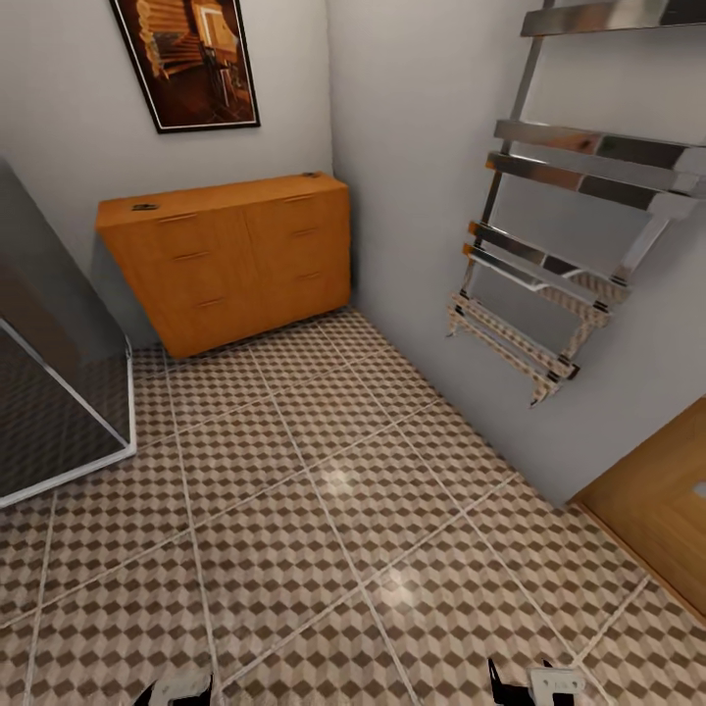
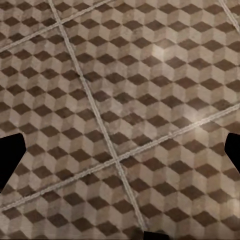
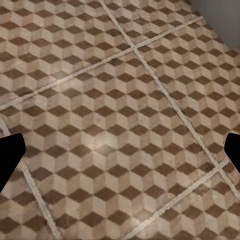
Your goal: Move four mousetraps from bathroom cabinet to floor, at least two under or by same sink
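I'm looking across the bathroom floor at the cabinet in the far corner, where two small dark shapes on its top, possibly mousetraps, are too small to be sure of. Both wrist views show my left hand and right hand empty, fingertips wide apart above the tiles. Driving in, I could clip the glass shower enclosure or the chrome towel rail either side of the path.
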Available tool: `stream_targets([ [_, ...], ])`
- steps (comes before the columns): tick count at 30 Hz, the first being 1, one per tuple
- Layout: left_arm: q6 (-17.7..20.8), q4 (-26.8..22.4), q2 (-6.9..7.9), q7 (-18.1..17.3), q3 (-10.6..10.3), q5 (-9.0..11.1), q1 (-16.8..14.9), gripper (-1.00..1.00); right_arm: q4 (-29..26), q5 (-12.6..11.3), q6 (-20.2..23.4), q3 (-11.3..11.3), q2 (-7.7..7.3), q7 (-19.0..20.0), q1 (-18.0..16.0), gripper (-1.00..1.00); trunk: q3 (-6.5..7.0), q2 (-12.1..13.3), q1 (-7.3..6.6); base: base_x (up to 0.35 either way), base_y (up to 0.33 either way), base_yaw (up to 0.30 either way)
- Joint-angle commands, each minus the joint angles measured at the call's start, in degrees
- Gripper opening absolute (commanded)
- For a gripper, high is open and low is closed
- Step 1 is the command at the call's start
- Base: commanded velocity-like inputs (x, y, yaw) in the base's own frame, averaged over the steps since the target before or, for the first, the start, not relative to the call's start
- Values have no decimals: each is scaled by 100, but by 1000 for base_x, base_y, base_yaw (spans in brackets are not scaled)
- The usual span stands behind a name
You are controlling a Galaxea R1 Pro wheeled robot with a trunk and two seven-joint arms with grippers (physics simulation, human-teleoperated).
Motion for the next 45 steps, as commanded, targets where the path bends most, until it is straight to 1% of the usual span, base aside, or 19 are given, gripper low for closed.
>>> stream_targets([
  [1,-34,24,-1,-6,16,10,-11,100,2,-56,-15,54,-1,-9,-1,100,-9,-3,0,0,0,240],
  [12,-34,24,-1,4,15,8,-7,100,2,-56,-19,54,-1,-9,-1,100,-62,-3,0,0,0,231],
  [20,-32,24,-23,18,20,10,-11,100,2,-56,-21,54,-1,-9,-1,100,-72,-3,0,37,-45,57],
  [36,-27,24,-28,20,19,8,-10,100,2,-48,-28,62,-1,-9,-1,100,-73,-3,0,199,-207,3],
  [45,-28,24,-28,20,20,7,-10,100,2,-49,-24,62,0,-9,-1,100,-73,-3,0,234,-195,189],
])
